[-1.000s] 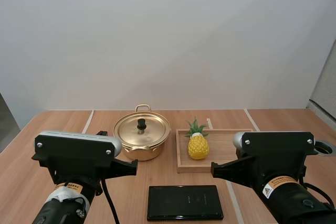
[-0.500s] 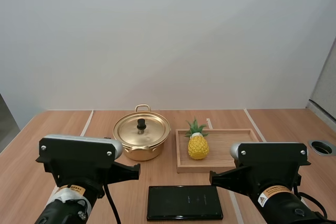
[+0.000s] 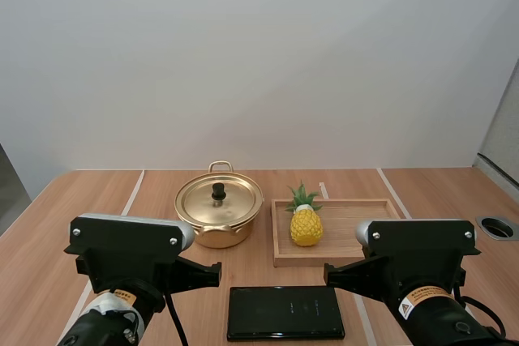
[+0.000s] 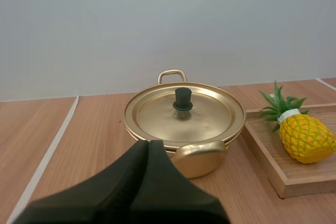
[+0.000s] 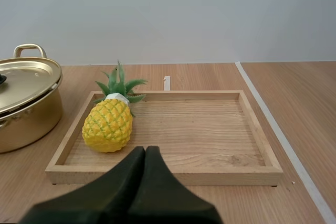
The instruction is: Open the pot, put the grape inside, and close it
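A gold pot (image 3: pixel 219 215) with its lid on and a black knob (image 3: pixel 218 191) stands on the table at centre left; the left wrist view has the pot (image 4: pixel 185 124) just beyond my left gripper (image 4: pixel 147 145), whose fingers lie together, shut on nothing. A yellow toy pineapple (image 3: pixel 306 222) with green leaves lies at the left end of a wooden tray (image 3: pixel 357 232). No grapes are in sight. My right gripper (image 5: pixel 145 151) is shut too, at the tray's (image 5: pixel 210 174) near edge, with the pineapple (image 5: pixel 108 123) slightly beyond it.
A black flat slab (image 3: pixel 285 312) like a phone lies on the table in front of the tray, between my two arms. A round cable hole (image 3: pixel 498 227) sits at the table's right edge.
The left arm has drawn in slightly toward the middle, and both arms are lower in the high view. Pot, pineapple and tray have not moved.
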Robot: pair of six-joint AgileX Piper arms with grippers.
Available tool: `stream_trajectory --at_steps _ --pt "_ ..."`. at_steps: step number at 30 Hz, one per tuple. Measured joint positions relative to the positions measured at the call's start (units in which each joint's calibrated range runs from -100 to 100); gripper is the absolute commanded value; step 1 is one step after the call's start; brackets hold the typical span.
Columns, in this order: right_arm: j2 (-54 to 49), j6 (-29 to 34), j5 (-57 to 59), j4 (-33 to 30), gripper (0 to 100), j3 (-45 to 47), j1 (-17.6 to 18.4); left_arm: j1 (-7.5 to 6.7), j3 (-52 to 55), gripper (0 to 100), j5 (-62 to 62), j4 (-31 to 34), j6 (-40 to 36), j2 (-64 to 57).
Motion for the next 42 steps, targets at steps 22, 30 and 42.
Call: stream_trajectory --at_steps 22,30,42 --pt "0.0 0.0 0.0 -0.1 0 0.0 0.0 -0.46 0.0 1 0.0 0.7 -0.1 0.0" --pt "0.0 0.0 0.0 -0.2 0 0.0 0.0 -2.07 0.0 1 -0.7 12.2 -6.1 0.0" --pt "0.0 0.0 0.0 -0.2 0 0.0 0.0 -2.07 0.0 1 -0.7 20.5 -21.3 0.0"
